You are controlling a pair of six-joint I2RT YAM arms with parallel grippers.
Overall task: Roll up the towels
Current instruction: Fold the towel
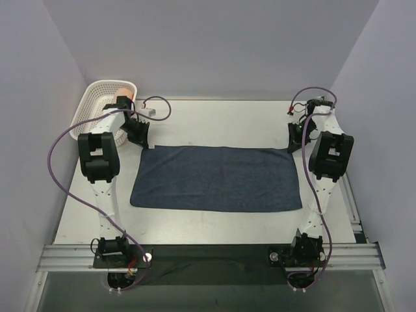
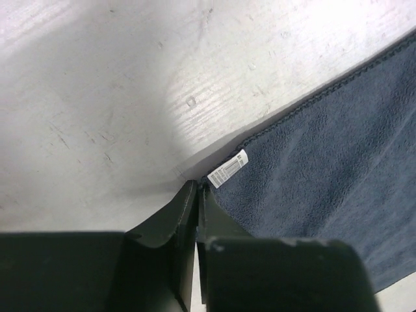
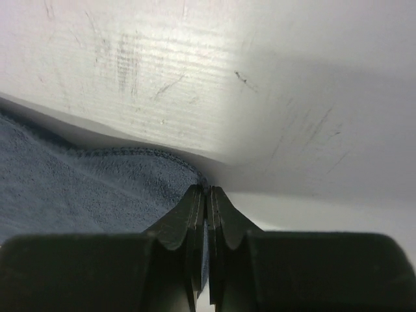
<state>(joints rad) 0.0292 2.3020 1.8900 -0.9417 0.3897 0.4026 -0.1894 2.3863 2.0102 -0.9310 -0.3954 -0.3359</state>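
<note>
Right, navy towel [image 1: 218, 179] lies spread flat mid-table, long side running left to right, no fold or roll in it. We see its two far corners both have a gripper at them. Left gripper [image 2: 197, 190] sits on the far-left corner, jaws pressed together, and the cloth corner runs into the tips just beside the white label [image 2: 229, 168]. Right gripper [image 3: 205, 190] is on the far-right corner, jaws nearly together, with a sliver of blue showing between them, so we read it as pinching the hem. Both corners are low against the table [image 1: 214, 117]. Orange towel [image 1: 121, 103] sits in the white lattice basket [image 1: 97, 91] at the far-left corner of the table, well apart from the navy one. We can't tell how it's folded.
</note>
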